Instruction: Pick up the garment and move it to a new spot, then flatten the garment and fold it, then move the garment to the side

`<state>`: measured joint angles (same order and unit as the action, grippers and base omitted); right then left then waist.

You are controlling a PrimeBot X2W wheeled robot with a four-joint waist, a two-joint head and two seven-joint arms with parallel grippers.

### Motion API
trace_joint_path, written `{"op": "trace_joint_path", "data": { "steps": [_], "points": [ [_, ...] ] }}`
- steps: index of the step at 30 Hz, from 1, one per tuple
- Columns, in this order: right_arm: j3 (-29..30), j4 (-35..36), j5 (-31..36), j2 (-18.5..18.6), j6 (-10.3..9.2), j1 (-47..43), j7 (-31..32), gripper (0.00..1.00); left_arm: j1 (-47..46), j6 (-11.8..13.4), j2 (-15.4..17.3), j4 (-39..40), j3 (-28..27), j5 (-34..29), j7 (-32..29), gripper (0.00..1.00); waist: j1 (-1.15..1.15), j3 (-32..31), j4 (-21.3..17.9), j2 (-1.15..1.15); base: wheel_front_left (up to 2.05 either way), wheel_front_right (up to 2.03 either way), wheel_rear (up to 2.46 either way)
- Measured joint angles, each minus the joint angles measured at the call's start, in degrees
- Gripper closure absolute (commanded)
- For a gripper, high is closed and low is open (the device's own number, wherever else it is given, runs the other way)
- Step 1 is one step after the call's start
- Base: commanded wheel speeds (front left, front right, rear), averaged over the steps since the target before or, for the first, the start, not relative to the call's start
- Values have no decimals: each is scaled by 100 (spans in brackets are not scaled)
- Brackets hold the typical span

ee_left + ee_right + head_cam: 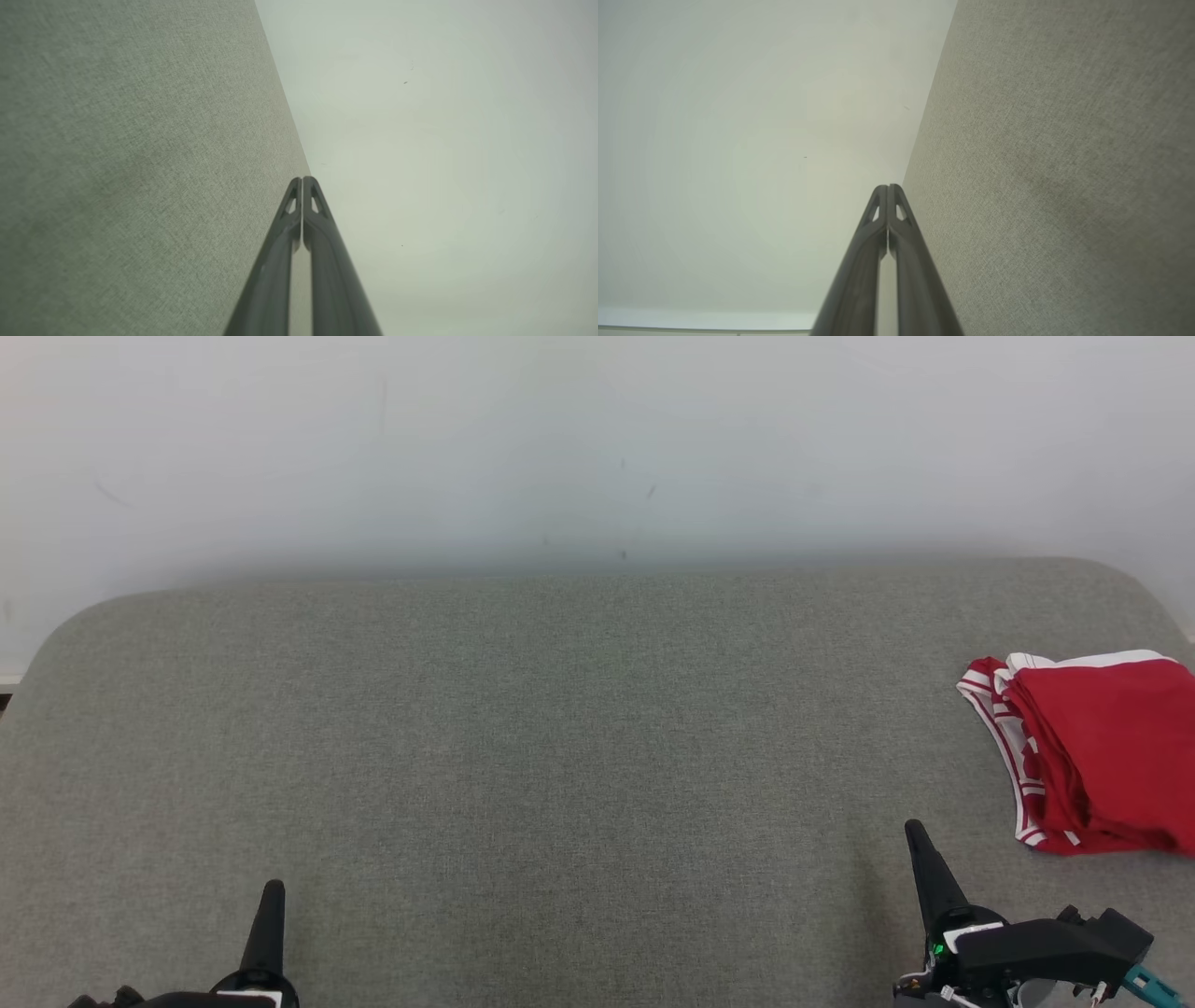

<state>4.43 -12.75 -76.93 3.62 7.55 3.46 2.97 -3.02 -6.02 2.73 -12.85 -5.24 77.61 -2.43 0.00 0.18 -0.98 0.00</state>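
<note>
The folded red garment (1102,756), trimmed in white stripes, lies on the grey fabric surface (560,756). In the head view it is just ahead and to the right of the right pincer (917,831) and well apart from the left pincer (273,891). The wrist views show, close up, the left pincer (302,179) and right pincer (887,186) each pressed together and holding nothing, beside fabric and a pale wall (738,140).

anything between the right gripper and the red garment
No, in the head view just bare grey fabric surface lies between the right gripper and the red garment.
</note>
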Motion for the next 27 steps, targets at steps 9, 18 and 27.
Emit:
{"op": "trace_joint_path", "data": {
  "steps": [9,18,27],
  "points": [
    [31,-32,-431,0,0,63,62,100,-76,-31,1,-37,-33,382,-112,100,0,0,23,0,0,0,0],
    [62,-62,-829,-2,0,127,142,100,-159,-60,3,-60,-65,740,-218,100,0,0,46,0,0,0,0],
    [91,-92,-1196,-4,0,186,208,100,-211,-104,4,-88,-92,1084,-311,100,0,0,70,0,0,0,0]
  ]
}}
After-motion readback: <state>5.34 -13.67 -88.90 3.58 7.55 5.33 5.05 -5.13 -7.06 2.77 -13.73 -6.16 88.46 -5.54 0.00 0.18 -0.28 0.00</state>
